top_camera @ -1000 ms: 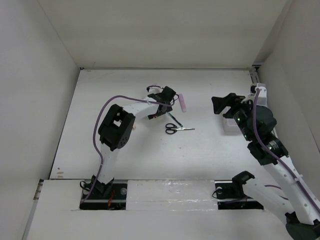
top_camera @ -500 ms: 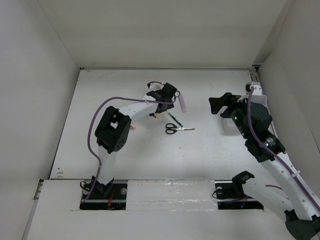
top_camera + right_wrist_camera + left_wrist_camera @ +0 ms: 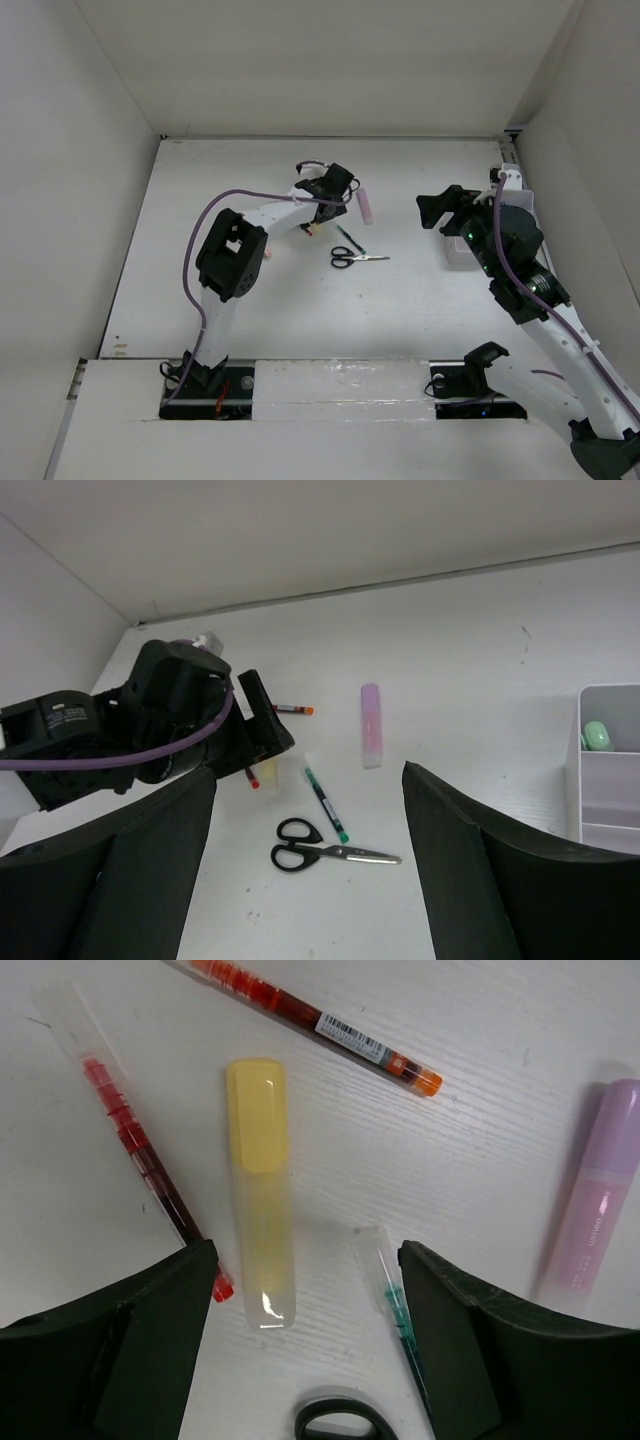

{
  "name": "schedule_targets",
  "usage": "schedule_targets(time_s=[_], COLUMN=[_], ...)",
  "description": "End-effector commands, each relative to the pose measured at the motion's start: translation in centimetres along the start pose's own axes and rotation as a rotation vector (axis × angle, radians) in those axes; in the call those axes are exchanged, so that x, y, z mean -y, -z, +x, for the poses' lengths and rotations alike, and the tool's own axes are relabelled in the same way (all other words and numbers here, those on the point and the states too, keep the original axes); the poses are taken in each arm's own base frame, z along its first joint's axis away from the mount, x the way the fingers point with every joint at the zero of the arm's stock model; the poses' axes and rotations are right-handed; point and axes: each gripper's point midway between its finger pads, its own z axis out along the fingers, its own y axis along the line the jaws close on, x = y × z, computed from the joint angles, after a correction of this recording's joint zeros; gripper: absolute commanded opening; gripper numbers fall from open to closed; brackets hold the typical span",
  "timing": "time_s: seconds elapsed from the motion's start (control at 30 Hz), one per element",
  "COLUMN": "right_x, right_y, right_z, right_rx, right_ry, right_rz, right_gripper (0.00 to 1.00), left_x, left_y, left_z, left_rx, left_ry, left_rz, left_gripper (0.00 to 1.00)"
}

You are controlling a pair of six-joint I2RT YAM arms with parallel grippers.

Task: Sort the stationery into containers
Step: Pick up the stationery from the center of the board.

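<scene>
Left gripper (image 3: 305,1290) of mine hung spread wide and empty, low over the table (image 3: 480,1160), straddling the stationery. Closest under the wrist showed a black handle loop of the scissors (image 3: 335,1422). Between my fingers lay the yellow highlighter (image 3: 260,1195), its length running away from me, so a squeeze would fall across its narrow width, which I judged the right grip. It sat off centre, nearer one finger (image 3: 150,1350), whose tip met the end of a red pen (image 3: 140,1150). A teal pen (image 3: 392,1300) lay just inside the other finger (image 3: 470,1350).

For a clean pick I judged it best to centre on the highlighter, narrow the opening so both pens stayed outside, then drop straight down.

Beyond it lay a second red pen (image 3: 310,1020), and out past the teal pen's side a lilac marker (image 3: 595,1200). Well apart, by my right gripper (image 3: 440,208), likewise wide and empty, stood the containers (image 3: 600,780), one holding a pale green item (image 3: 597,735).
</scene>
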Motion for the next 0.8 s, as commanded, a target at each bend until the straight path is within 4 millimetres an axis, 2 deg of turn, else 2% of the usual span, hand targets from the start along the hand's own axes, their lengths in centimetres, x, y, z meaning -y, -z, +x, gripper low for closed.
schedule_targets(time_s=[0.0,0.23,0.37,0.5,0.63,0.7,0.77], right_x=[-1.0,-1.0,-1.0,-1.2,-1.2,-1.2,-1.2], right_y=[0.5,0.5,0.5,0.6,0.6,0.6,0.6], right_z=[-2.1,-2.1,-2.1,-2.1,-2.1,-2.1,-2.1], right_rx=[0.056,0.056,0.056,0.053,0.053,0.053,0.053], right_ry=[-0.001,-0.001,-0.001,-0.001,-0.001,-0.001,-0.001], right_rz=[-0.041,-0.041,-0.041,-0.050,-0.050,-0.050,-0.050], right_gripper=[0.81,0.81,0.81,0.80,0.80,0.80,0.80], left_x=[0.4,-1.1,-2.3,-3.1,-4.2,-3.7,-3.8], left_y=[-0.8,-1.6,-2.0,-2.0,-2.1,-1.6,-1.7], left_z=[0.1,2.0,3.2,3.8,4.6,3.9,4.1], left_rx=[-0.001,-0.033,-0.053,-0.071,-0.078,-0.059,-0.059], left_ry=[-0.010,0.008,0.009,0.017,0.014,0.031,0.031], left_rz=[-0.003,-0.046,-0.075,-0.103,-0.129,-0.103,-0.103], left_gripper=[0.70,0.64,0.51,0.44,0.44,0.51,0.56])
